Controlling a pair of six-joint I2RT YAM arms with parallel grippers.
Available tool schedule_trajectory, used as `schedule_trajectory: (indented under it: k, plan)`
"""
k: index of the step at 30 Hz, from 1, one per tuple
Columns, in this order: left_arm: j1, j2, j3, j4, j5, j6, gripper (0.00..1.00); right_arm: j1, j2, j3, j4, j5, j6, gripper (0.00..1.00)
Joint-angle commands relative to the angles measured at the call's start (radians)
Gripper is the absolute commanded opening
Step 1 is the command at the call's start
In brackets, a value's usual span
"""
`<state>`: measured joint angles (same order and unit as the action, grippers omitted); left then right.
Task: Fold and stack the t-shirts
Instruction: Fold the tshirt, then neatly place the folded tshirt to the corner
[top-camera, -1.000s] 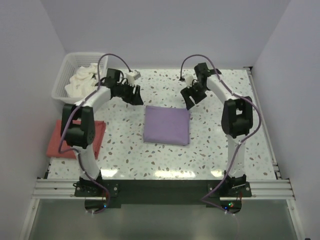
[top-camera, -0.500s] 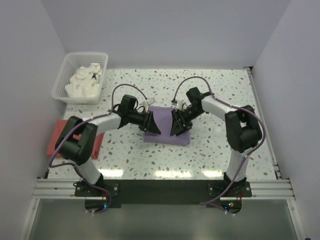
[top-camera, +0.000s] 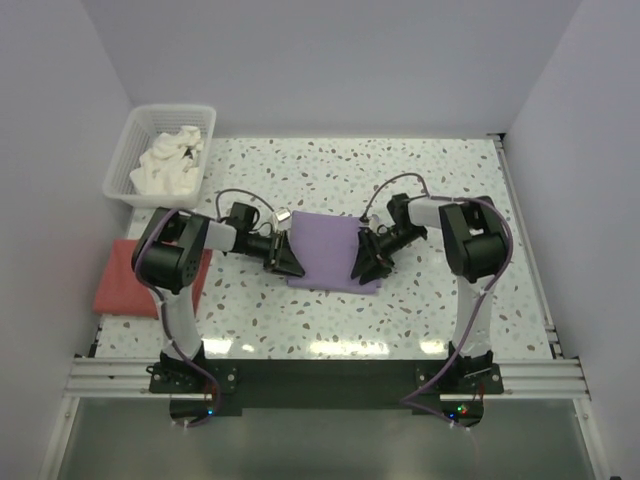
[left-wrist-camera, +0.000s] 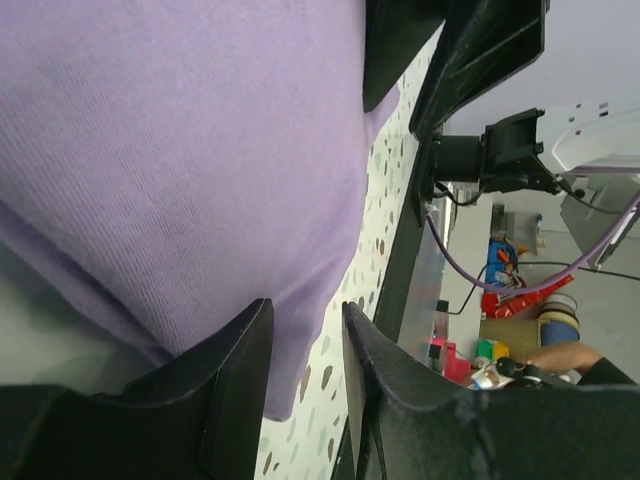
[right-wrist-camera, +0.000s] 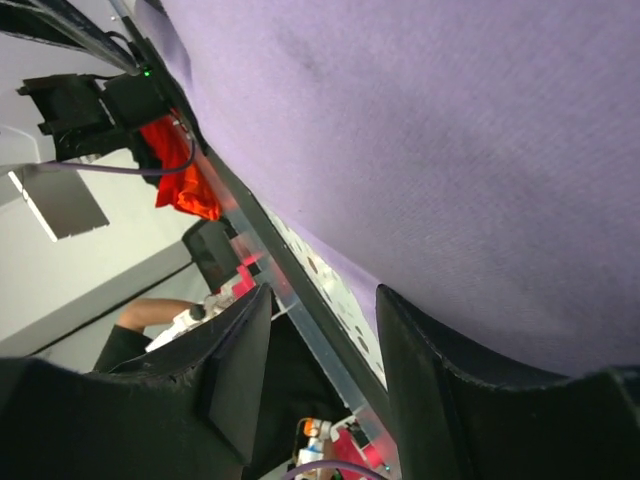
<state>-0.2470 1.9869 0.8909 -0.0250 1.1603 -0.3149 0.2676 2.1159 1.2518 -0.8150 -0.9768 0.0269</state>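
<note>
Top external view: both arms have dropped to the folded lilac t-shirt (top-camera: 328, 250) in the middle of the surface (top-camera: 450, 190) — left gripper (top-camera: 284, 258) at its left edge, right gripper (top-camera: 366, 262) opposite — jaws narrowed, whether pinching cloth I cannot tell; likely a carry to the coral t-shirt (top-camera: 112, 285).

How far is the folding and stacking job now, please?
Done: the lilac t-shirt lies folded in the centre; the coral-red t-shirt looks folded at far left. In hand: left fingers and right fingers sit at the lilac shirt's side edges. Left: stacking the two.
</note>
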Motion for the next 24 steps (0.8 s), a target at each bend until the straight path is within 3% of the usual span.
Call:
schedule_trajectory:
  k: [1, 6, 10, 12, 16, 24]
  plan:
    - [0.029, -0.029, 0.005, -0.119, -0.102, 0.149, 0.41, -0.030, 0.021, 0.015, 0.002, 0.268, -0.104, 0.51]
    - [0.095, -0.297, -0.020, -0.230, -0.137, 0.240, 0.47, -0.027, -0.169, 0.026, -0.027, 0.257, -0.145, 0.49]
    - [0.179, -0.493, -0.021, -0.291, -0.295, 0.235, 0.57, 0.028, -0.310, 0.073, 0.034, 0.346, -0.117, 0.49]
    - [0.204, -0.549, 0.000, -0.322, -0.390, 0.228, 0.62, 0.114, -0.361, 0.081, 0.072, 0.424, -0.114, 0.50]
    - [0.219, -0.574, 0.034, -0.407, -0.522, 0.160, 0.66, 0.306, -0.412, 0.092, 0.172, 0.740, -0.134, 0.49]
    - [0.241, -0.632, -0.017, -0.391, -0.613, 0.063, 0.73, 0.616, -0.297, 0.184, 0.244, 0.935, -0.234, 0.43]
